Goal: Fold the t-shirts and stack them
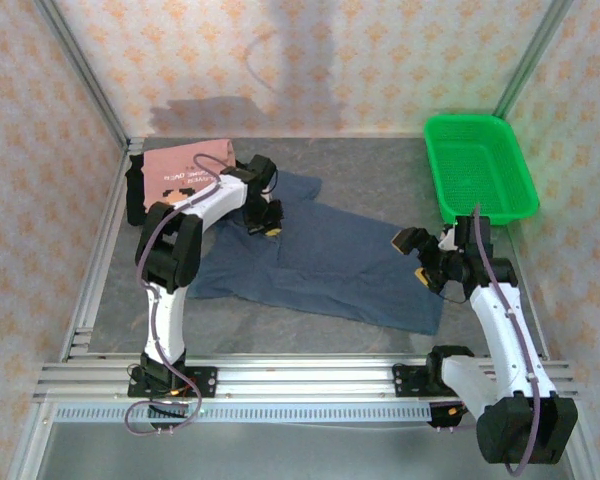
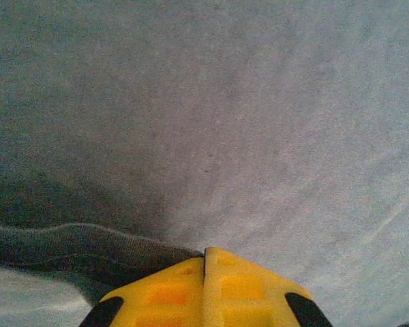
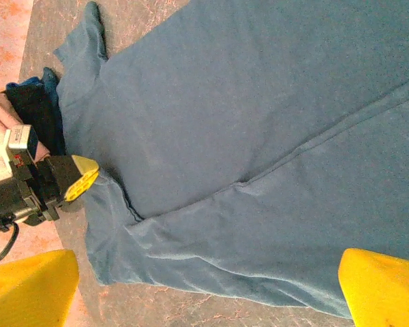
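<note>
Across the middle of the table (image 1: pixel 380 160): slate-blue t-shirt (image 1: pixel 320 265), spread nearly flat, one long crease down the body, some rumpling at the sleeve nearer the arms. Behind it at the far left, salmon-pink t-shirt (image 1: pixel 185 170), apparently folded square, print up. Off in the far right corner, green basket (image 1: pixel 480 165), apart from the cloth.

Left gripper (image 1: pixel 269 230) down at the blue shirt's left edge, between the two sleeves, fingers (image 2: pixel 245 293) pressed shut tip to tip. Seems, from the wrist view, to have a ribbed hem running in under them, but cannot tell whether any cloth is actually pinched. Right gripper (image 1: pixel 420 257) poised over the shirt's right-hand edge, fingers (image 3: pixel 382 286) spread wide, holding nothing.

Handles, by the look of it, as thin soft jersey: light, limp, no stiffness of its own, likely to sag and drag on the table rather than move as a sheet. Neither fragile nor slippery. Best taken with a pinch at a hem or corner, for the doubled cloth there. Calls for both ends of an edge lifted together, for a straight fold.
</note>
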Controlling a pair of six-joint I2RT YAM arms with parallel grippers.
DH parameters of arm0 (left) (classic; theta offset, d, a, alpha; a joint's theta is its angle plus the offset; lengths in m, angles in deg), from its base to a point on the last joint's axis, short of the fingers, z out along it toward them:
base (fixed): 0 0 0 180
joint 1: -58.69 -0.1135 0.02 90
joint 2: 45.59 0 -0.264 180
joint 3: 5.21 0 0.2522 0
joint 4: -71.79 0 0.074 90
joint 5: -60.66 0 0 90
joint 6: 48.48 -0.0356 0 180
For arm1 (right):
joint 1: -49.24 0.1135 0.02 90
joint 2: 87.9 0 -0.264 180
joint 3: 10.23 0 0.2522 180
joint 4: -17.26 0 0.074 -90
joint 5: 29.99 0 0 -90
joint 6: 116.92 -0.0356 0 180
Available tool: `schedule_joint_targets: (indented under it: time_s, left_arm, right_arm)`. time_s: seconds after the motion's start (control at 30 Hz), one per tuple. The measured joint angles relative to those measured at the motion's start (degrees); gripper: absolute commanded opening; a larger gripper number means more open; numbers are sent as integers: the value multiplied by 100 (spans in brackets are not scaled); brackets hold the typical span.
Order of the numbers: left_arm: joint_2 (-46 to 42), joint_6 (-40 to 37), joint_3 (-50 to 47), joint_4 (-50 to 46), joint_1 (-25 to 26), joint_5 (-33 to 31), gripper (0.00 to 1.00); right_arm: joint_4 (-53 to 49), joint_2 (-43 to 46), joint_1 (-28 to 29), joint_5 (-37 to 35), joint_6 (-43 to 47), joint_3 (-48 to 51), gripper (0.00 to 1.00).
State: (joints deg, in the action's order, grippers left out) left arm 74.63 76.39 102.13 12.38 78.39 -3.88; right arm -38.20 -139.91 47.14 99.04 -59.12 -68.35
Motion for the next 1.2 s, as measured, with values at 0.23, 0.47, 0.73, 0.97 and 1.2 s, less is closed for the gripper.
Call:
schedule_joint_targets:
  time_s: [0.23,0.47,0.73,0.97,1.2]
  left_arm:
    - [2,-103,352,-157,94,-116,72]
    - [-2170,164,-929,-214,-52,-584,70]
    - [-3309,520,-3088,240,-625,-881,23]
    - [-3021,726,-4124,557,-763,-1294,20]
    - [-3449,1093,-5012,1005,-850,-1394,21]
  right_arm:
    - [98,-181,160,-24,-74,17,98]
    - [-409,-1283,1211,-752,35,-575,98]
    - [-323,-2715,2304,-1609,-549,-638,60]
    - [-400,-3386,2361,-2516,-940,-636,34]
    - [-686,-3698,2361,-3423,-977,-632,38]
